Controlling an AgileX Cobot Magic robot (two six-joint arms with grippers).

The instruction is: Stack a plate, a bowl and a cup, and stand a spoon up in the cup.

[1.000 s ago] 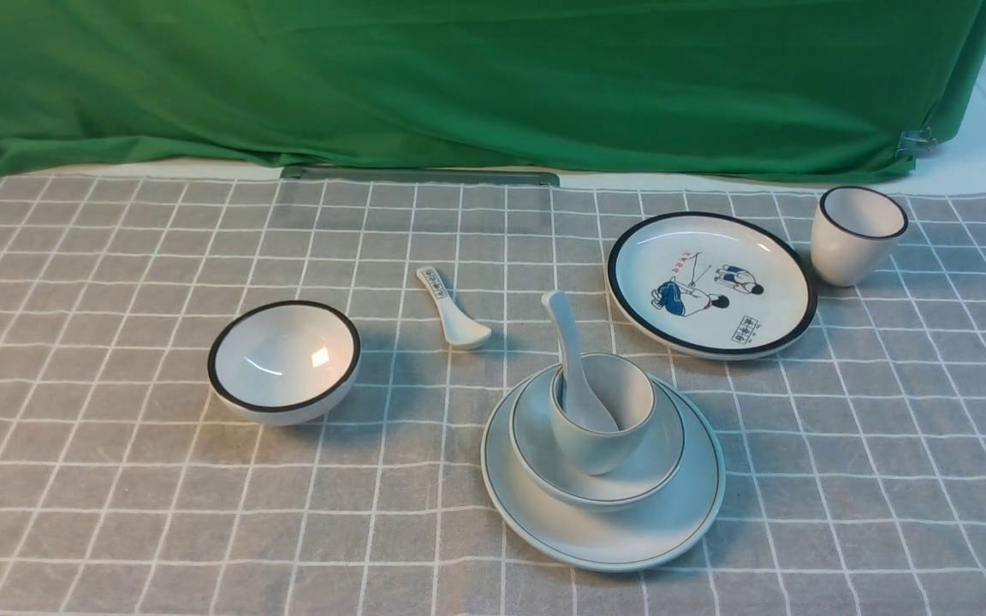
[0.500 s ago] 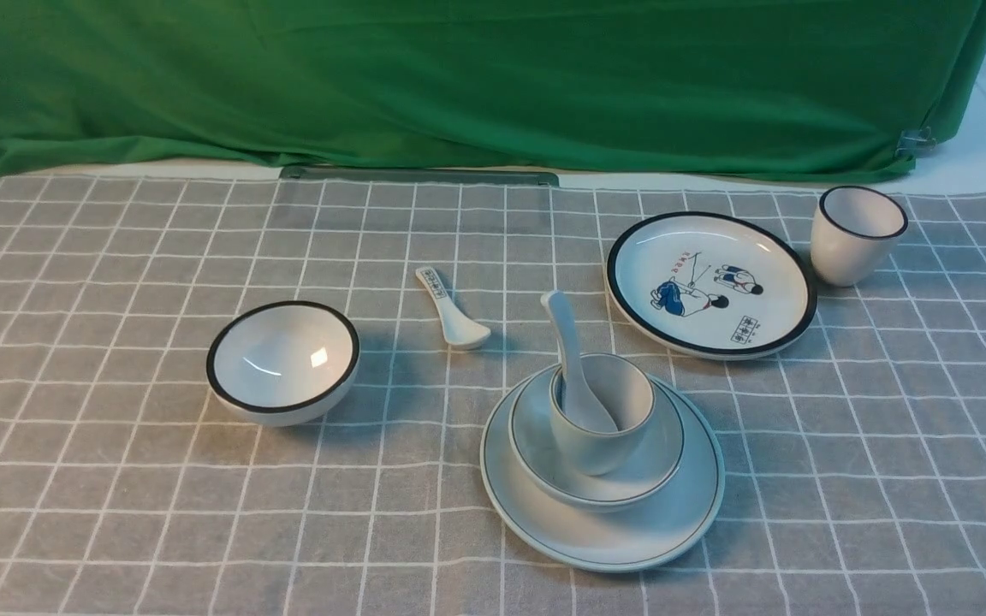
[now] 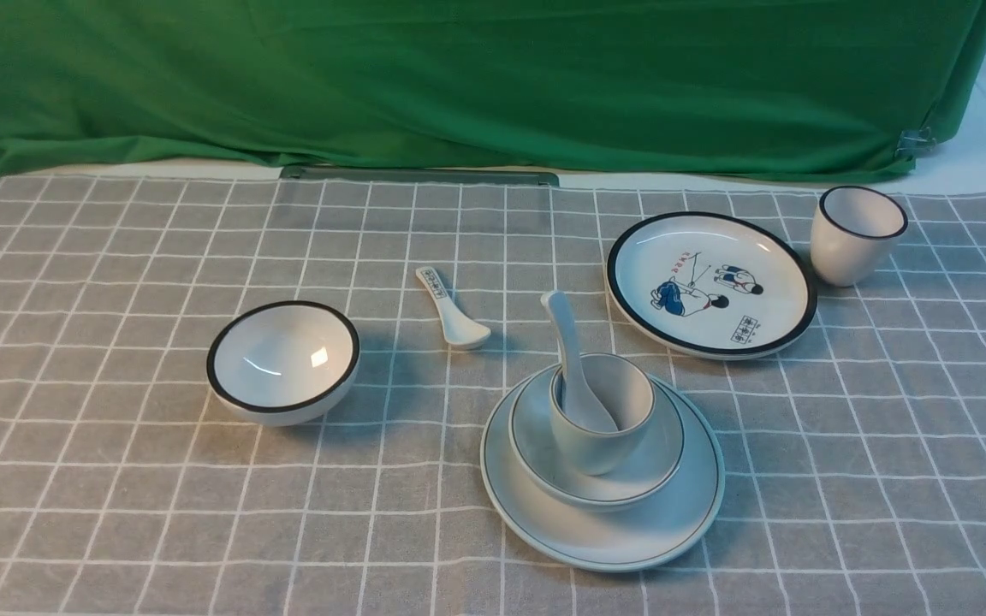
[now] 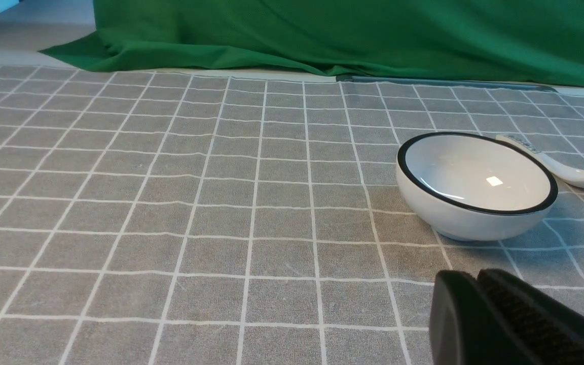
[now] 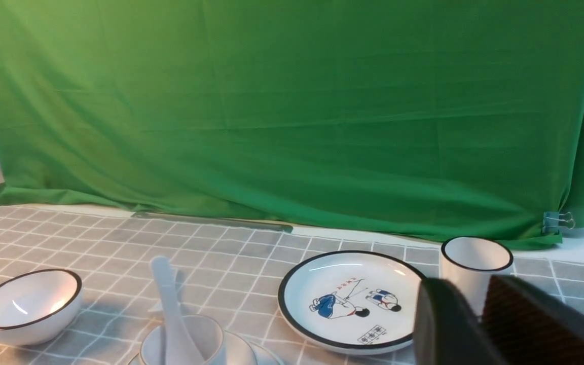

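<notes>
My left gripper [image 4: 477, 278] is clenched empty, right gripper [image 5: 477, 296] parted, empty; spoon [image 3: 574, 368] stands in the cup [image 3: 602, 415], so I'd just park.

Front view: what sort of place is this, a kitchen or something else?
Probably a staged test or filming setup, not a real kitchen. A green backdrop cloth hangs clipped behind the table, a grey checked tablecloth covers it, and only clean, empty dishes sit out, like the cartoon plate.

Front view high; wrist views low, sharing black-rimmed bowl [image 4: 476, 182]
</notes>
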